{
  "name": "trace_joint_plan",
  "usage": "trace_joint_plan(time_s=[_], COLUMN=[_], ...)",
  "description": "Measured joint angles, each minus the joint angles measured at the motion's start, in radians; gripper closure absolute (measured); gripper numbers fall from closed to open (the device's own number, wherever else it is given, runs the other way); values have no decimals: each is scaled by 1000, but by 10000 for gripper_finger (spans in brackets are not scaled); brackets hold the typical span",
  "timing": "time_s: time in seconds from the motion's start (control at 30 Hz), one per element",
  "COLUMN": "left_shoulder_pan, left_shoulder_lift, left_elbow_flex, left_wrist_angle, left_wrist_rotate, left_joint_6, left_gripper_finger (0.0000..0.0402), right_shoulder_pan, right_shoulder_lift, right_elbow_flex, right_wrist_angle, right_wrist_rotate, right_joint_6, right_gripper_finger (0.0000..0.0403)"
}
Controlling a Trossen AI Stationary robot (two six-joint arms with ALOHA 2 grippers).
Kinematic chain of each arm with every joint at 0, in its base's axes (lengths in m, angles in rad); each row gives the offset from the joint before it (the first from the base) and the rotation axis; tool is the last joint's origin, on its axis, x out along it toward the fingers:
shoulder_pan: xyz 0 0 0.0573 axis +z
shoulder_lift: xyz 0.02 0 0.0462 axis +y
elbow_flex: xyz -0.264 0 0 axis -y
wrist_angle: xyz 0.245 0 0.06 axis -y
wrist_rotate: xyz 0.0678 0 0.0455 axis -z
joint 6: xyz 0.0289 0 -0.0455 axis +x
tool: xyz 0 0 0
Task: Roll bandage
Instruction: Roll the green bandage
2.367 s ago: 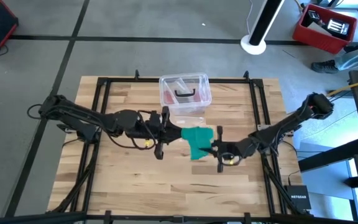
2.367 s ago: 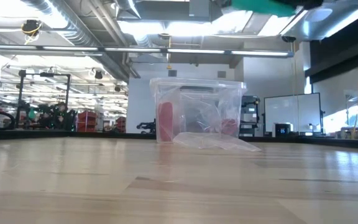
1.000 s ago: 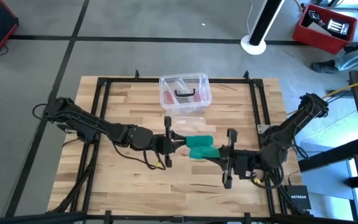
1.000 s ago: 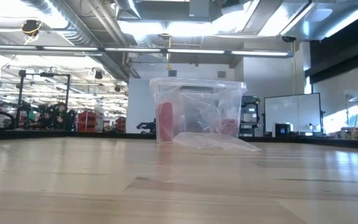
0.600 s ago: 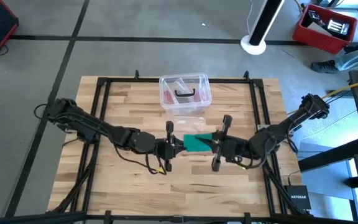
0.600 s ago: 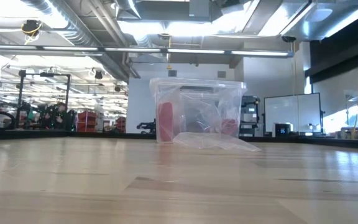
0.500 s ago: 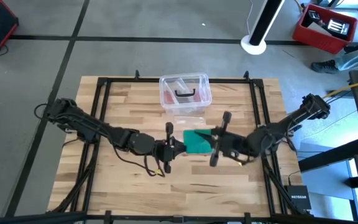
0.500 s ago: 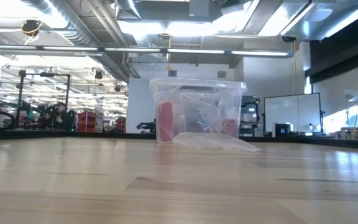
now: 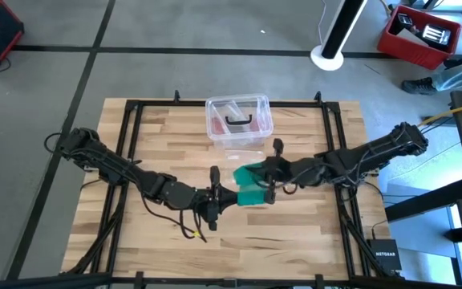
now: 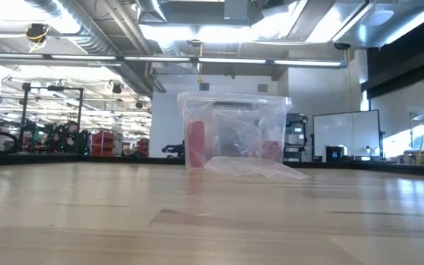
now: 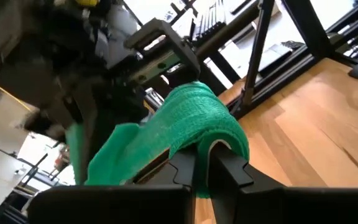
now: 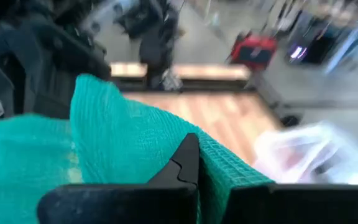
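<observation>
The teal-green bandage [image 9: 249, 185] is held up between my two grippers over the middle of the table, folded into a short bunched band. It does not show in the low view. My left gripper [image 9: 220, 198] is shut on its near-left end. My right gripper [image 9: 268, 177] is shut on its far-right end. In the left wrist view the bandage [image 11: 185, 124] drapes over my fingers, with the right gripper just behind it. In the right wrist view the bandage [image 12: 104, 143] fills the space ahead of the fingers. My left gripper pinches the bandage's near-left end [image 11: 219, 134] between its two fingers, level, coming from the table's left. The cloth wraps over the fingertips [image 11: 229, 168] in several layers and is clear of the table. My right gripper pinches the bandage's far-right end [image 12: 219, 168] between its two fingers, level, coming from the table's right. The cloth spreads ahead of the fingers, lifted clear of the table.
A clear plastic box [image 9: 239, 119] with pinkish contents stands at the table's far middle, also in the low view [image 10: 232, 132]. A clear plastic bag lies on the table just in front of it. A black frame [image 9: 131, 120] borders the table.
My right gripper has swung from the near right toward the far edge and the left, carrying its end of the bandage. My left gripper has gone a little toward the near edge. The bandage has turned about between them and stays lifted clear.
</observation>
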Motion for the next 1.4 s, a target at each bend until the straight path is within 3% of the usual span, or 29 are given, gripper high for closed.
trace_joint_plan(time_s=[0.17,0.27,0.37,0.6,0.73,0.93,1.07,1.2,1.33,1.4], left_shoulder_pan=[13,16,16,19,19,18,23,29,31,31], left_shoulder_lift=[8,38,79,261,353,399,400,400,400,400], left_elbow_flex=[-1,-1,-1,0,0,2,2,2,2,2], left_wrist_angle=[-62,-83,-100,27,102,140,108,105,101,105], left_wrist_rotate=[13,18,23,35,43,61,63,53,38,35], left_joint_6=[-111,-213,-353,-676,-835,-956,-995,-994,-1002,-1002], left_gripper_finger=[386,386,386,386,386,386,386,386,386,386], right_shoulder_pan=[-44,-58,-58,-63,-62,-64,-65,-93,-111,-124], right_shoulder_lift=[0,0,0,27,82,150,148,146,146,146], right_elbow_flex=[-45,-86,-137,-250,-302,-309,-253,-178,-162,-162], right_wrist_angle=[-52,-51,-38,-24,11,7,-112,-168,-59,-37], right_wrist_rotate=[-144,-220,-220,-261,-341,-527,-638,-573,-397,-378], right_joint_6=[173,237,294,413,461,482,455,420,420,409], right_gripper_finger=[372,320,258,150,127,123,123,123,123,123])
